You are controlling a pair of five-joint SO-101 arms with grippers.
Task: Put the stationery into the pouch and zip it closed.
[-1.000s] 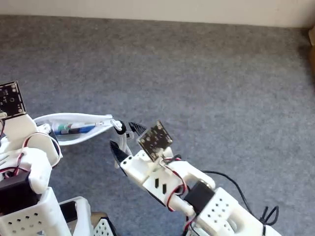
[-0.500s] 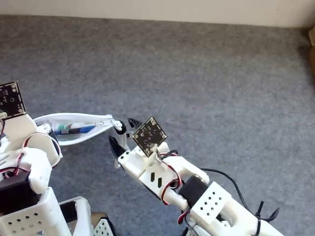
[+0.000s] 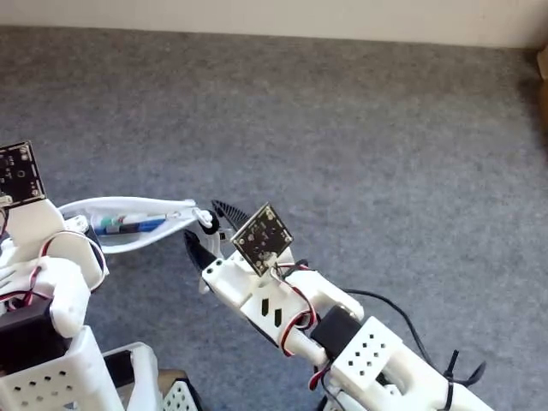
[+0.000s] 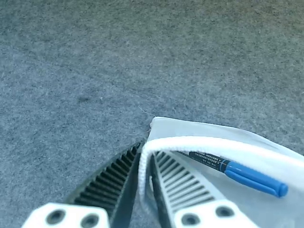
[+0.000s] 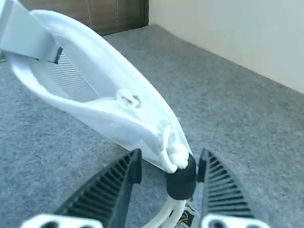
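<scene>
Above the grey carpet-covered table [image 3: 368, 128] hangs a white translucent zip pouch [image 3: 137, 206] at 9 o'clock. The right tool [image 3: 201, 219] is released, its jaws straddling the pouch's 3 o'clock tip. The left tool [image 4: 147, 153] is clenched on the pouch's opposite rim. A blue-capped pen [image 4: 237, 173] lies inside. A black-beaded zip pull [image 5: 180, 179] hangs between the right jaws.

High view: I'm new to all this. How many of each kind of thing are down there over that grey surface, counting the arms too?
Robot arms: 2 (left, right)
Pouch: 1
Blue pen, lying inside the pouch: 1
Green-and-white stationery item, lying inside the pouch: 1
Total: 5
</scene>
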